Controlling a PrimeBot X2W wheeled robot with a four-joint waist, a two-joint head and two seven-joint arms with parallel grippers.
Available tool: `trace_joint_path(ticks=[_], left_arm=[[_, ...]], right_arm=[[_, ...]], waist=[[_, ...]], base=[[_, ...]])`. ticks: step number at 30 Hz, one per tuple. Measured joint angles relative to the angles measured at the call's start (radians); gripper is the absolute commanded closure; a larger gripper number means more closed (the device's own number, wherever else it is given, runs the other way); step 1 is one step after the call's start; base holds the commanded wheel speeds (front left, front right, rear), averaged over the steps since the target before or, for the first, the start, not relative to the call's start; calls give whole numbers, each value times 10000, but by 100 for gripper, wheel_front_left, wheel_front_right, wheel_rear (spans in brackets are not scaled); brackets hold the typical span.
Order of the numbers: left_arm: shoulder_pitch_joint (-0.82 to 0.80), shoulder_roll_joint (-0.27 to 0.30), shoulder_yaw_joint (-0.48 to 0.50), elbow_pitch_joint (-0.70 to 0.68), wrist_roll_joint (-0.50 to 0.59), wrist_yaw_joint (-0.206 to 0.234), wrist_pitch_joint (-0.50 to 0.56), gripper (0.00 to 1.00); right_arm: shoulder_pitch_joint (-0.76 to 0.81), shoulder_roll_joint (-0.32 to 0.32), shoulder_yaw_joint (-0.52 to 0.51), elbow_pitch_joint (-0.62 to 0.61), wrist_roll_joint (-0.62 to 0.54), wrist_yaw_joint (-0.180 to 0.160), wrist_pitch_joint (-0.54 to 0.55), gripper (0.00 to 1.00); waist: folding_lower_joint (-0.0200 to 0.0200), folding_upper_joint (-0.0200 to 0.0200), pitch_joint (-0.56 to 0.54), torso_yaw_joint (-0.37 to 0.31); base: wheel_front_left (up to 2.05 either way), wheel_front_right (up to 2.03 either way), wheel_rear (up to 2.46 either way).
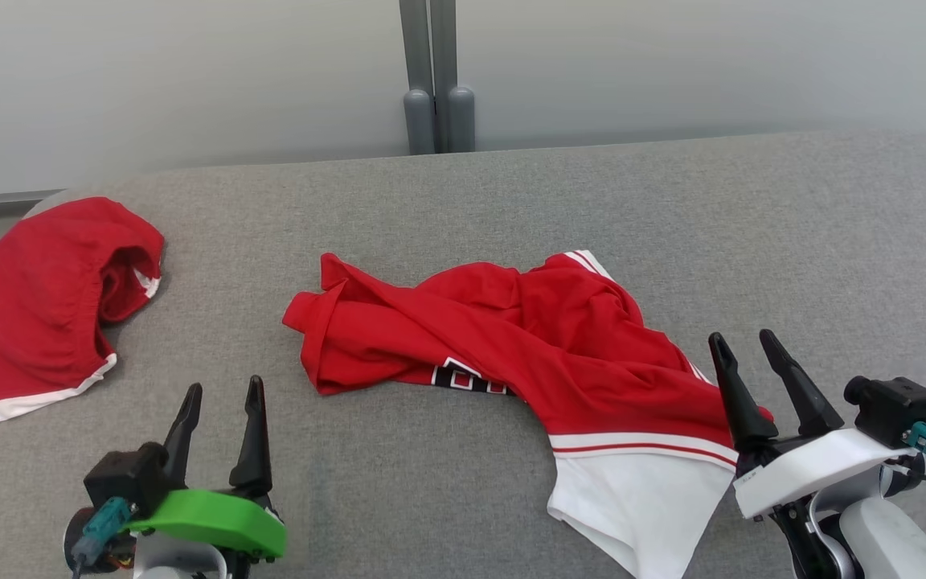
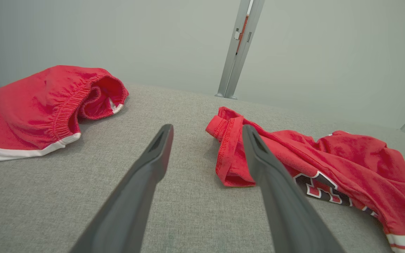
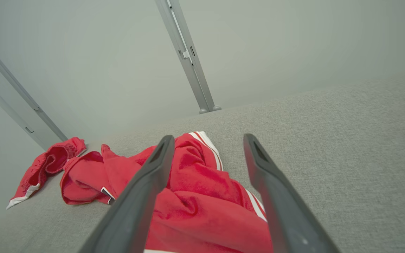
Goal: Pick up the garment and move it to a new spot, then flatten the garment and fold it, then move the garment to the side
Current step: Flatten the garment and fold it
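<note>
Two grippers, both spread wide, nothing held. Left gripper [image 1: 223, 383] sits at near left, fingers pointing to the far side and leaning slightly right, over the bare grey padded surface [image 1: 511, 193]. Its jaws are apart and empty. Right gripper [image 1: 743, 334] sits at near right, fingers slanted far-left, jaws apart, also empty. In the head view its left finger overlaps the near right edge of the garment [image 1: 527, 338], but contact cannot be told. In the right wrist view the fingers straddle a red bunch of cloth, apparently above it.

The garment is a crumpled red jersey with white striped trim, a white panel at near right and black-and-white lettering partly buried in folds. It lies mid-surface, running from centre to near right, heaped, not flat. Red shorts [image 1: 29, 314] lie well apart at far left, not touching it. Metal post [image 1: 435, 80] stands past the far edge.

Handling, as a judgement: light, limp knit with no stiffness. It will drape, drag and bunch when lifted. Not fragile, and unlikely to slide on this fabric top. A one-point pinch likely lifts a hanging wad. Better holds are the white-banded hem just beside the right gripper and the rolled red edge at the left end, nearest the left gripper. Pinch at an edge, since the stacked folds hide the layers. The first pick-up looks not yet begun.
</note>
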Motion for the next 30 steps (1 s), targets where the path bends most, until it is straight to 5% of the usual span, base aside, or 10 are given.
trace_joint_path(ticks=[8, 18, 30], left_arm=[[-1292, 928, -541, 334, 2, -148, 3248, 0], [-3829, 2207, -341, 230, -1664, -453, 7122, 0], [-6346, 3141, -867, 2167, -3170, -523, 9867, 0]], right_arm=[[-255, 2, 278, 169, -109, 0, 0, 0], [-856, 408, 295, -318, -297, 0, 0, 0], [-1512, 861, 309, -522, -546, 0, 0, 0]], waist=[[0, 0, 171, -317], [0, 0, 933, -1017], [0, 0, 2254, -2080]], base=[[0, 0, 0], [0, 0, 0], [0, 0, 0]])
